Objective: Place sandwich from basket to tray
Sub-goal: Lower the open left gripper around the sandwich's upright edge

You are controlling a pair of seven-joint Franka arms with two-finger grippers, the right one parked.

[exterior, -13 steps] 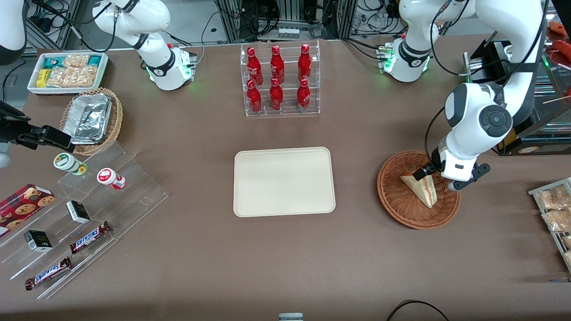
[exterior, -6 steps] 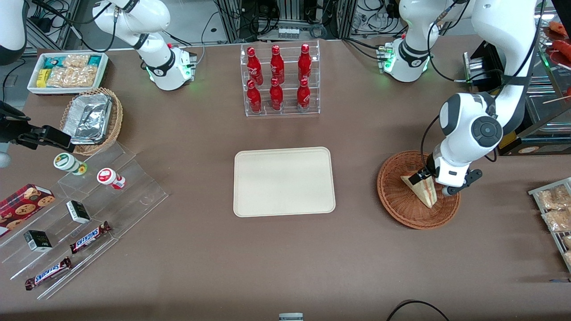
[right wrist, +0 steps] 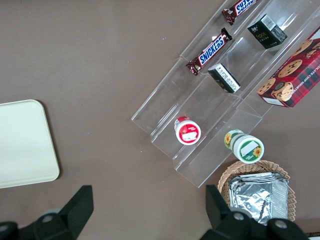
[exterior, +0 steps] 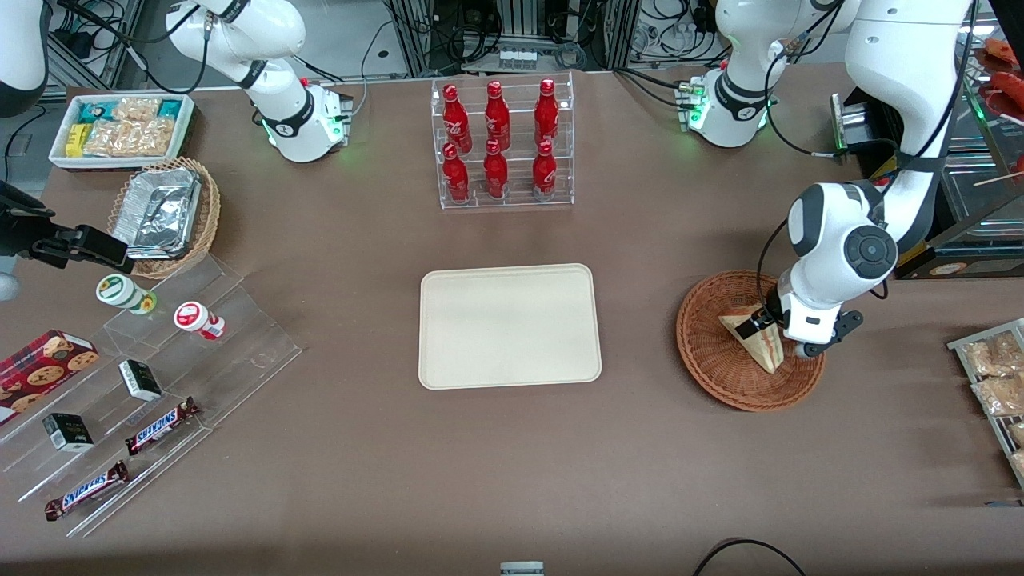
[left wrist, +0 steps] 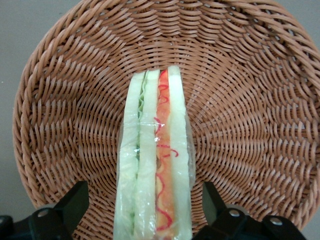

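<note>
A: Gripper (left wrist: 150, 220) above the basket (exterior: 708, 364), fingers (left wrist: 75, 202) spread wide, one either side of the sandwich (left wrist: 155, 175). Not touching it; gap on both flanks. Holds nothing.

B: Where does the sandwich sit?

A: On edge in the basket, filling stripe up, a wrapped wedge pointing toward the front camera. Toward the working arm's end of the table.

B: How to do the grasp well?

A: My judgement: stay centred, squeeze across the bread faces, gently, since soft bread and slick wrap may crush or slip. Lift straight up to clear the rim before carrying.

B: Containers?

A: Basket holds only the sandwich. Tray (exterior: 510, 326) mid-table, bare, well apart from the basket. Clear rack (exterior: 502, 144) farther from the camera holds red bottles.
</note>
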